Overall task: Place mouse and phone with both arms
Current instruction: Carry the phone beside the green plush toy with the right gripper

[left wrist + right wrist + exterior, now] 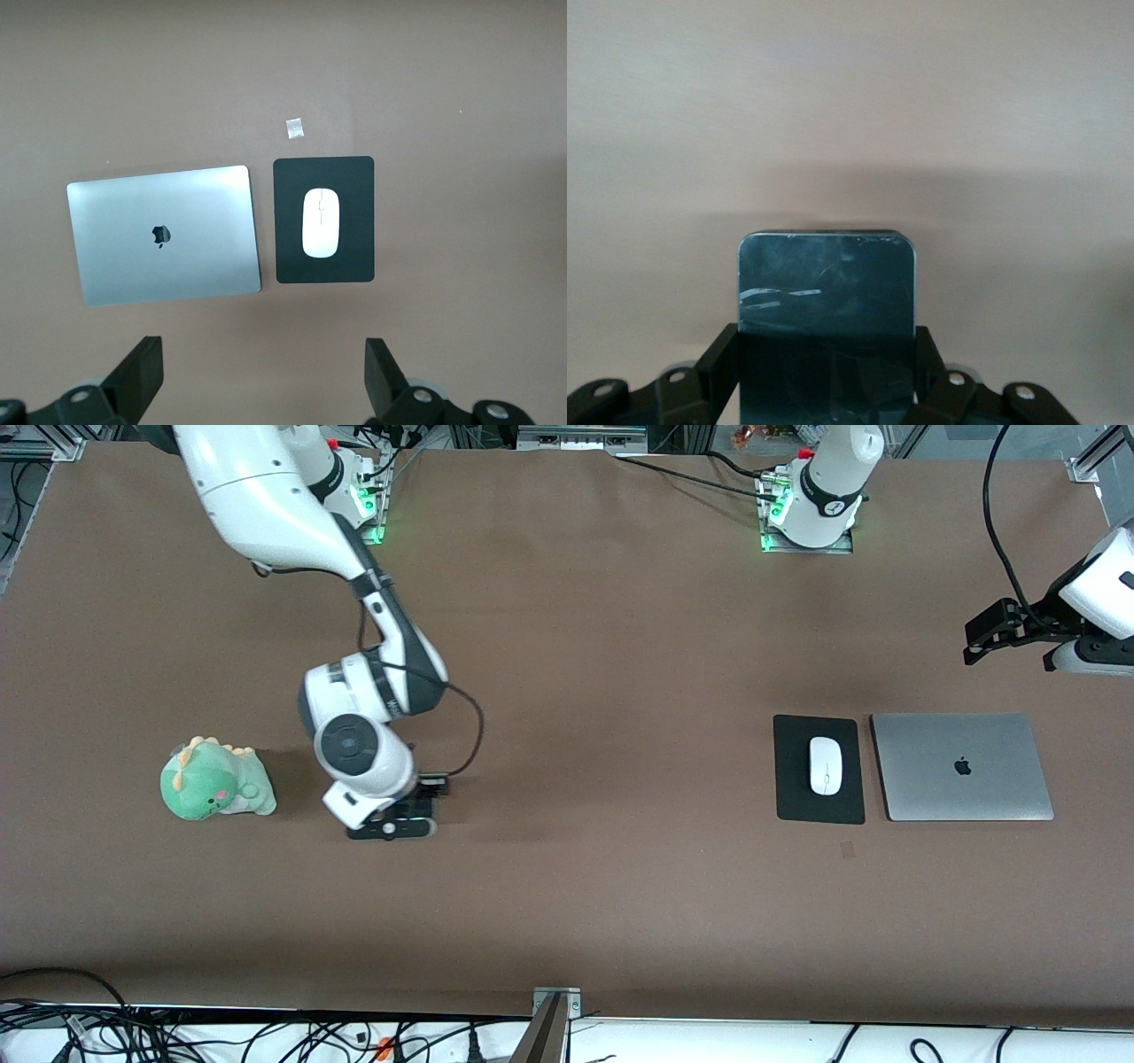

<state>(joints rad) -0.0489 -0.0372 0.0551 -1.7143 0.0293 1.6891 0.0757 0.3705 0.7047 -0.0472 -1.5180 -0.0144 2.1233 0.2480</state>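
A lab: bolted robot bases, loose cables.

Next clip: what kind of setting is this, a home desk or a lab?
Most likely a robotics lab bench: two bolted-down arms, loose cables along the brown table edge, and staged props, a closed laptop, mouse on its pad, plush dinosaur.

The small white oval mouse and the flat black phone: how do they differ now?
The white oval mouse lies free on the black mouse pad; the flat black phone sits between the right gripper's fingers. The mouse is rounded, the phone flat and rectangular. Both look glossy.
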